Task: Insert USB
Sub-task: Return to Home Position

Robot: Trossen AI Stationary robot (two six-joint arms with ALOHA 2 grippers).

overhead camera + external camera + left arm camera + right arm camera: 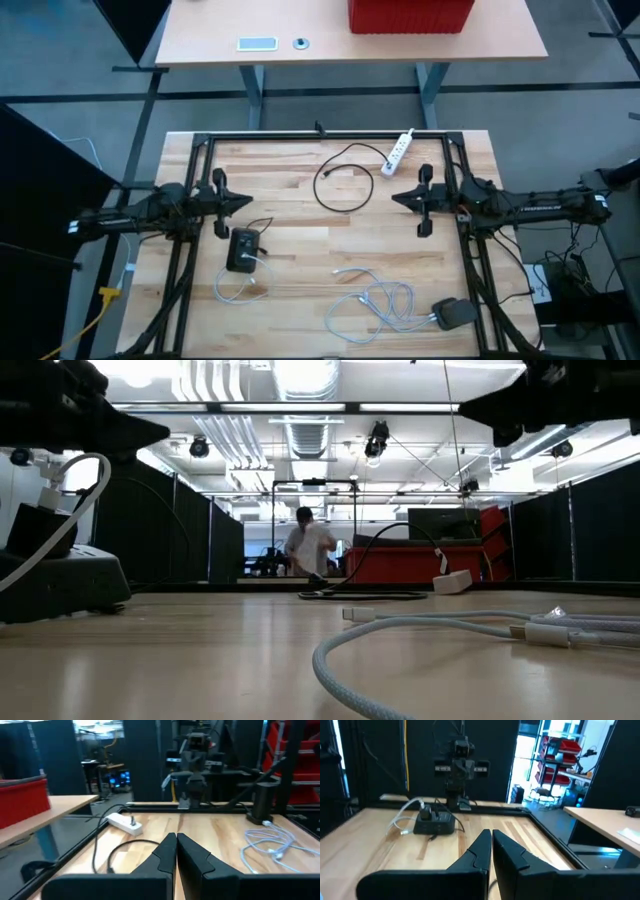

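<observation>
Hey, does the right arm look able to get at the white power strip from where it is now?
Probably yes. The white power strip lies uncovered on the table close to the right gripper, which is shut and holds nothing; a black cable loops beside it.

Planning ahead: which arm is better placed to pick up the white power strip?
Likely right. The white power strip lies on the right half of the table, close to the right gripper, which is shut and empty. The left gripper is farther off, with the black cable loop in between.
</observation>
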